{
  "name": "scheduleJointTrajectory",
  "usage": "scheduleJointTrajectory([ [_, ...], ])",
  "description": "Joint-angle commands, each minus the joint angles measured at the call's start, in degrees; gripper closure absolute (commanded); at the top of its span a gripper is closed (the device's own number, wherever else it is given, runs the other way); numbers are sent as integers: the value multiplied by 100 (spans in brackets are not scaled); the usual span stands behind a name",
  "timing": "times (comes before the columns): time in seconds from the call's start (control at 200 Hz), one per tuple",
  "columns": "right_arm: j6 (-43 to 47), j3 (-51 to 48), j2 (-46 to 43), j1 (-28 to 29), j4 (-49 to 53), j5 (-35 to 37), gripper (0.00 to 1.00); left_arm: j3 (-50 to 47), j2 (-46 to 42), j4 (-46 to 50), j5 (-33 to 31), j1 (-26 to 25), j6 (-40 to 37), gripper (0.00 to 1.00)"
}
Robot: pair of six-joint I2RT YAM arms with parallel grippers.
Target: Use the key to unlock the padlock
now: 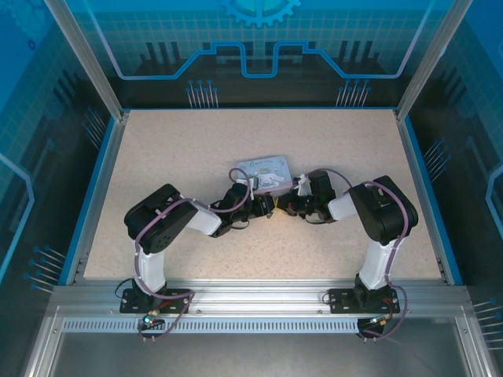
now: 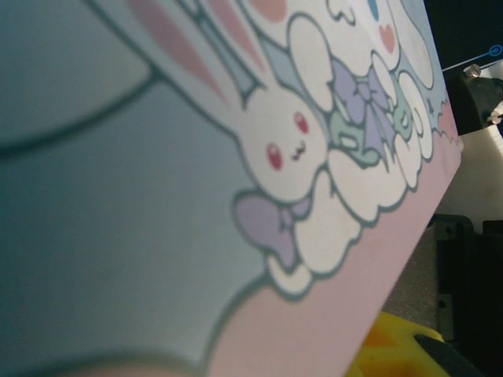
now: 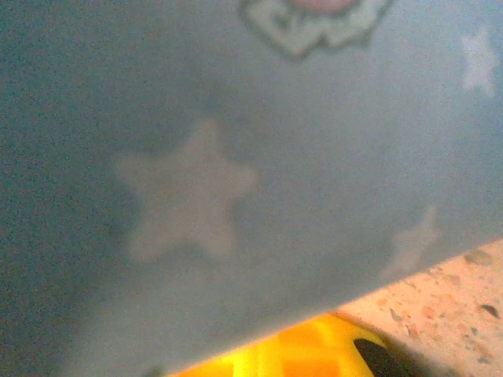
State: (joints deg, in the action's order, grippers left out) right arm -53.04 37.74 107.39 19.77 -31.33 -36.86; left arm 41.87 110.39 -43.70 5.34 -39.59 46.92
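Left gripper (image 1: 269, 206): centre of the top view, just below the tin, pointing right. Whether its fingers are released or clenched cannot be told.
Right gripper (image 1: 302, 206): centre of the top view, pointing left toward the left gripper. Fingers clenched; whether anything is between them cannot be told.
Padlock (image 1: 276, 213): cannot be made out.
Key: cannot be made out.
Tin (image 1: 267, 171): pale blue with a cartoon rabbit print, lying at frame centre. Its surface lies very close to both wrist cameras (image 2: 196, 196) (image 3: 236, 157).
Yellow part (image 2: 389, 349) (image 3: 291, 353): bright yellow, at the lower edge of both wrist views, beneath the tin's edge. It is the grippers' fingertips.
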Motion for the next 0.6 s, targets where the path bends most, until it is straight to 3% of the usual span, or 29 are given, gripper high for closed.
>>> scheduleJointTrajectory([
  [0.0,-5,105,140,20,-2,26,93,29,346,742,51,-60,20,76],
  [0.185,-71,102,115,22,-61,-1,93,75,379,769,76,-58,20,88],
  [0.28,-98,95,57,19,-75,-14,92,86,378,776,122,-66,55,100],
  [0.395,-127,-25,-178,-63,-31,73,90,93,318,726,178,-59,151,100],
  [0.475,-188,-251,-494,-217,-16,172,85,68,236,635,216,-61,319,100],
  [0.595,-329,-608,-1043,-451,17,210,68,17,129,297,295,-50,718,100],
])
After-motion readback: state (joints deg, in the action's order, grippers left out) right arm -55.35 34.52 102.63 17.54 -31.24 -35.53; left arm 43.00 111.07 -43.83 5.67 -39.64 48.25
